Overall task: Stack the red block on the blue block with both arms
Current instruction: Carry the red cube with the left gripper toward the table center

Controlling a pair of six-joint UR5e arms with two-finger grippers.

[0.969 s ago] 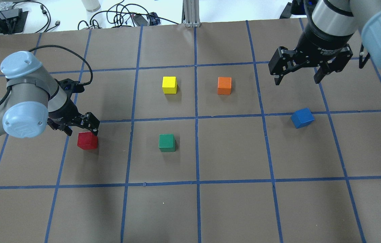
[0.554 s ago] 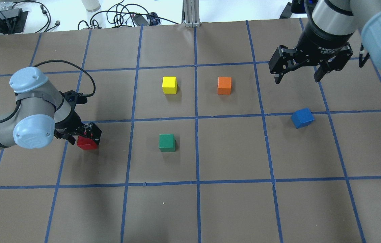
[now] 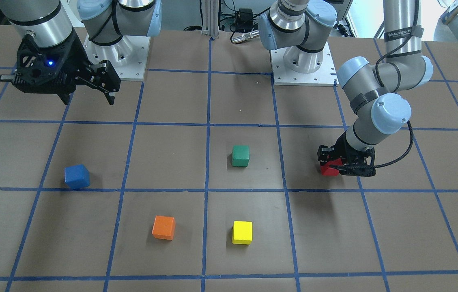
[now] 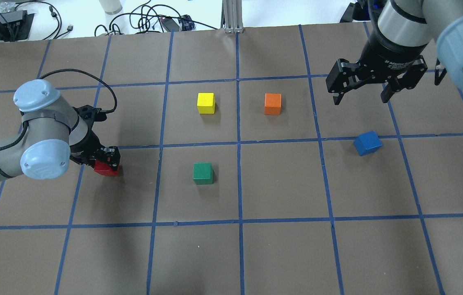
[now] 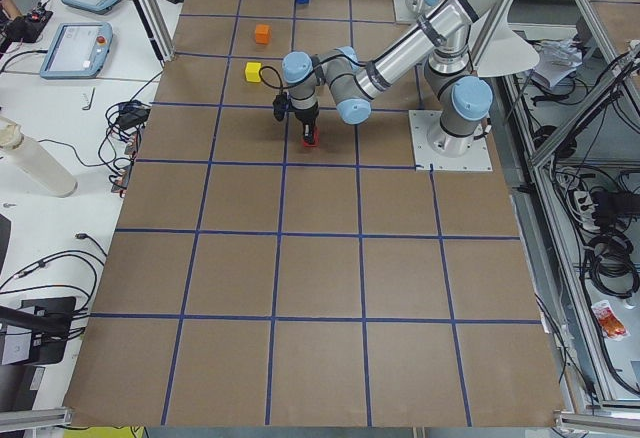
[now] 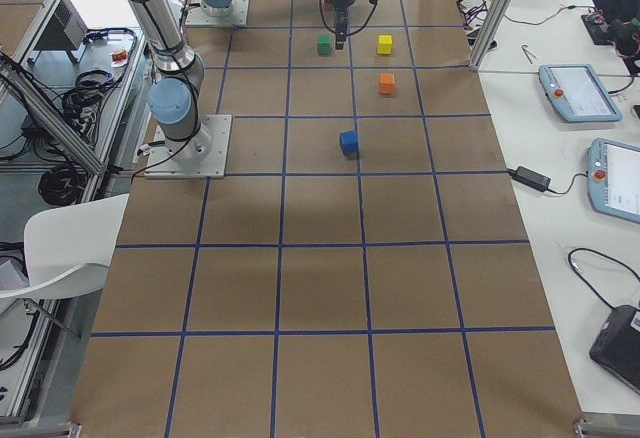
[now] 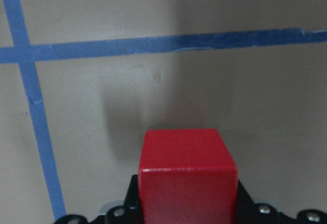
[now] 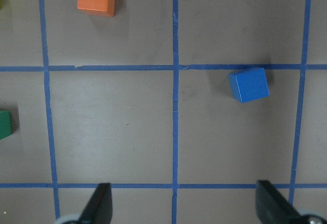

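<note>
The red block sits on the brown mat at the left, also seen in the front view. My left gripper is down over it, with its jaws closed against the block's sides. In the left wrist view the red block fills the lower middle between the jaws. The blue block lies turned at an angle on the right, alone on the mat. My right gripper hangs open and empty above the mat, behind the blue block. The blue block also shows in the right wrist view.
A green cube sits mid-table between the red and blue blocks. A yellow cube and an orange cube lie farther back. Blue tape lines grid the mat. Cables and gear lie past the far edge.
My left gripper came down from above the red block, settled around it and closed its jaws on it. The right gripper barely moved and stays open.
</note>
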